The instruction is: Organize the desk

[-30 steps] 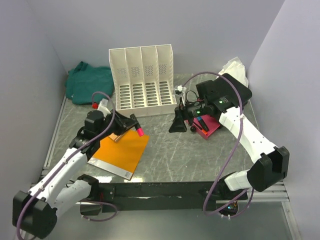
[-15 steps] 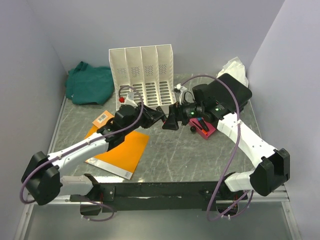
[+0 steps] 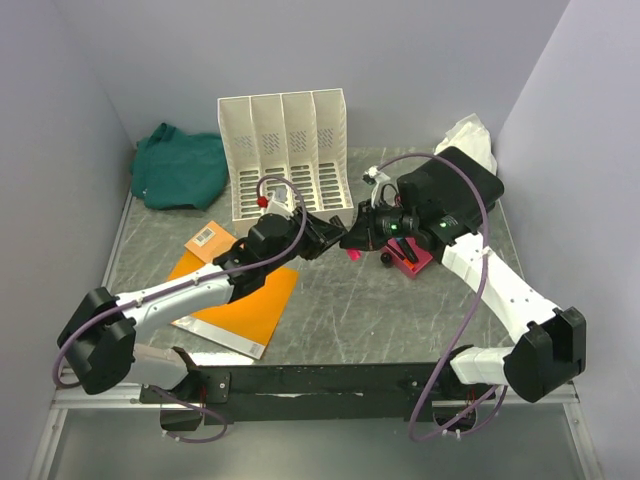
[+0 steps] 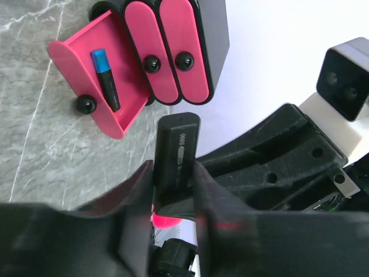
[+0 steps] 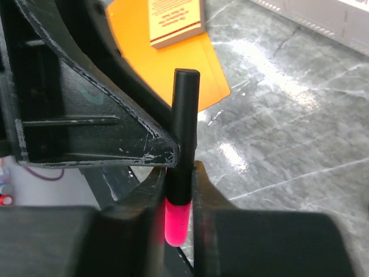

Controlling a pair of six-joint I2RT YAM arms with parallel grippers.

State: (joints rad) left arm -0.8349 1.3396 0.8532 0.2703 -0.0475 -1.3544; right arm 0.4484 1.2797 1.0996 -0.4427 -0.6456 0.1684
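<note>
Above the middle of the desk (image 3: 350, 310) my two grippers meet around one black marker with a pink end (image 3: 351, 255). The left gripper (image 3: 335, 232) comes from the left, and in the left wrist view its fingers (image 4: 204, 190) lie against both sides of the black barrel (image 4: 176, 150). The right gripper (image 3: 357, 234) faces it and is shut on the same marker (image 5: 184, 133) just above its pink end (image 5: 176, 225). Behind them a pink drawer box (image 3: 412, 257) has one drawer pulled out (image 4: 69, 55), with a blue-capped pen (image 4: 106, 78) inside.
A white slotted file rack (image 3: 285, 165) stands at the back. A green cloth (image 3: 180, 165) lies back left, a white bag (image 3: 470, 135) back right. An orange folder (image 3: 245, 300) with a small labelled box (image 3: 207, 238) on its corner lies front left.
The left arm swung right from above the orange folder, carrying the marker to the right gripper. The right gripper, open before, has shut on the marker.
</note>
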